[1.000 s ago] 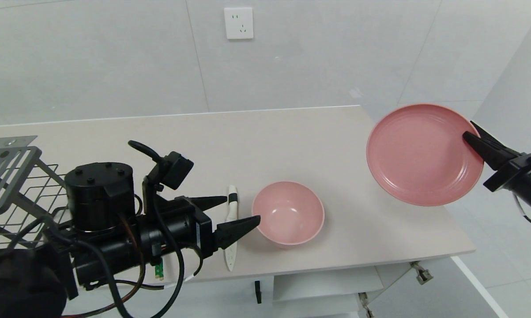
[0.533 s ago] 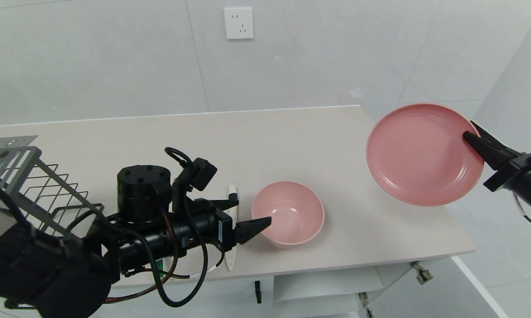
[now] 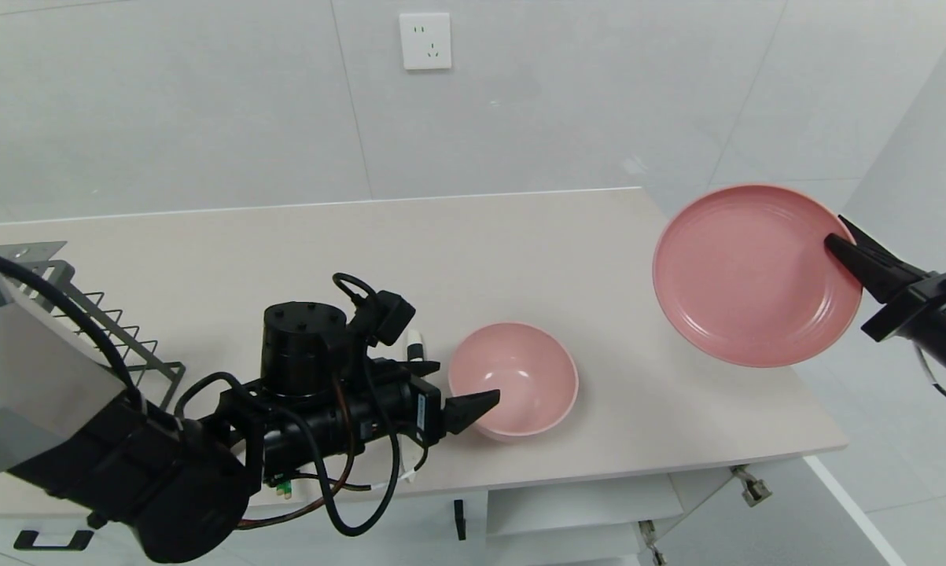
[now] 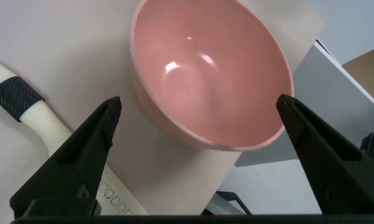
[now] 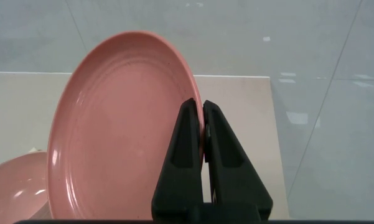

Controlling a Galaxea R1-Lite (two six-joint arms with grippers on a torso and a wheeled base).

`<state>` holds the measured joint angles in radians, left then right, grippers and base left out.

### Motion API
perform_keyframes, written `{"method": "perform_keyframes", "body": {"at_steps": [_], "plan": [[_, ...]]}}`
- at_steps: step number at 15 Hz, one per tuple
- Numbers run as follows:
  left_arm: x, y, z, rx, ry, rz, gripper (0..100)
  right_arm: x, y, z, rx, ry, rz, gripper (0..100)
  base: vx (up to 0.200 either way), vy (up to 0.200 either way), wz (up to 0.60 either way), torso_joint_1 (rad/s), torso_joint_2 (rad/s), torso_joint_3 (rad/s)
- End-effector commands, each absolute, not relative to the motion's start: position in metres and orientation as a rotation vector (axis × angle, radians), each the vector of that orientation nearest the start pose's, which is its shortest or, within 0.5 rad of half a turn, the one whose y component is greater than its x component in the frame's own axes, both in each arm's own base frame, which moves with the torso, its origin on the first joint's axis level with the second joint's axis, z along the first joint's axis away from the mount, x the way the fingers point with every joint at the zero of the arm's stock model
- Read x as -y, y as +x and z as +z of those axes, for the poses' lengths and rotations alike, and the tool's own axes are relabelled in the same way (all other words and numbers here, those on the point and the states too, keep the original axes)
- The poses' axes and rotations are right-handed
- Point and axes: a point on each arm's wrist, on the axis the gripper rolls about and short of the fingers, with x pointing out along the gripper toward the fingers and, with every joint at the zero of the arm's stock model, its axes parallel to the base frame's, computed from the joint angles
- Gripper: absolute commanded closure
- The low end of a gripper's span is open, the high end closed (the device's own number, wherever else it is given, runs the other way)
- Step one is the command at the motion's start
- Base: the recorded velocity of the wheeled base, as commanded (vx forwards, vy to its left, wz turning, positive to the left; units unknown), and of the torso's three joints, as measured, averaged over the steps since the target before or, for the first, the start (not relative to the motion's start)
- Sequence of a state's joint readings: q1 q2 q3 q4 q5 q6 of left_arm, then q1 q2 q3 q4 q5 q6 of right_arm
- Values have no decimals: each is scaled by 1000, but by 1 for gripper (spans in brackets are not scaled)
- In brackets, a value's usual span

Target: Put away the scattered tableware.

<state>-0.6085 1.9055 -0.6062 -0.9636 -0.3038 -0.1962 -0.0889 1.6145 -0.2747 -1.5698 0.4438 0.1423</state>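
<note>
The pink bowl [image 3: 513, 379] stands upright on the pale bench [image 3: 520, 251], close to the front edge and a little right of the middle. The left end effector [image 3: 469, 380] sits low at the bowl's left side with its fingers spread wide and nothing between them. In the head view one black fingertip [image 3: 488, 397] overlaps the bowl's near-left rim, while the other lies just outside the bowl. Whether either one touches the bowl cannot be told. In the left wrist view the bowl [image 4: 211, 74] lies just beyond the left end effector [image 4: 199, 102], between the two spread fingertips.

A white utensil with a black band [image 3: 415, 343] lies flat on the bench just left of the bowl and is partly covered by the left arm. The left wrist view shows its banded end [image 4: 15, 99] beside one finger.

The pink plate [image 3: 756, 275] is off the bench, held in the air at the bench's far right end. It is tilted so that its ridged upper face turns toward the head camera. The right end effector [image 3: 833, 242] is pinched narrow on the plate's right rim. In the right wrist view the right end effector [image 5: 198, 109] has its two fingers pressed on either side of the rim of the plate [image 5: 118, 130].

A wire dish rack [image 3: 138, 354] stands at the bench's left end, well apart from the bowl. A white wall socket [image 3: 425, 41] is set in the tiled wall behind.
</note>
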Motion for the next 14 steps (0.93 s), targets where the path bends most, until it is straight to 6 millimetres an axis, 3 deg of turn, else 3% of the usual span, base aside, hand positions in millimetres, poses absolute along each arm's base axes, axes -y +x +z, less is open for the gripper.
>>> {"method": "perform_keyframes", "body": {"at_steps": [1,4,10,14], "plan": [[188,258,99,-436,-126,-858,0,10,222,172,209,78,370,100,0,0,0,0,0,0],[190,262,89,-458,-116,-848,0,10,222,173,212,77,372,100,0,0,0,0,0,0],[198,277,100,-408,-128,-823,0,10,222,173,211,76,372,100,0,0,0,0,0,0],[209,290,93,-423,-116,-781,0,9,221,171,202,79,374,100,0,0,0,0,0,0]]}}
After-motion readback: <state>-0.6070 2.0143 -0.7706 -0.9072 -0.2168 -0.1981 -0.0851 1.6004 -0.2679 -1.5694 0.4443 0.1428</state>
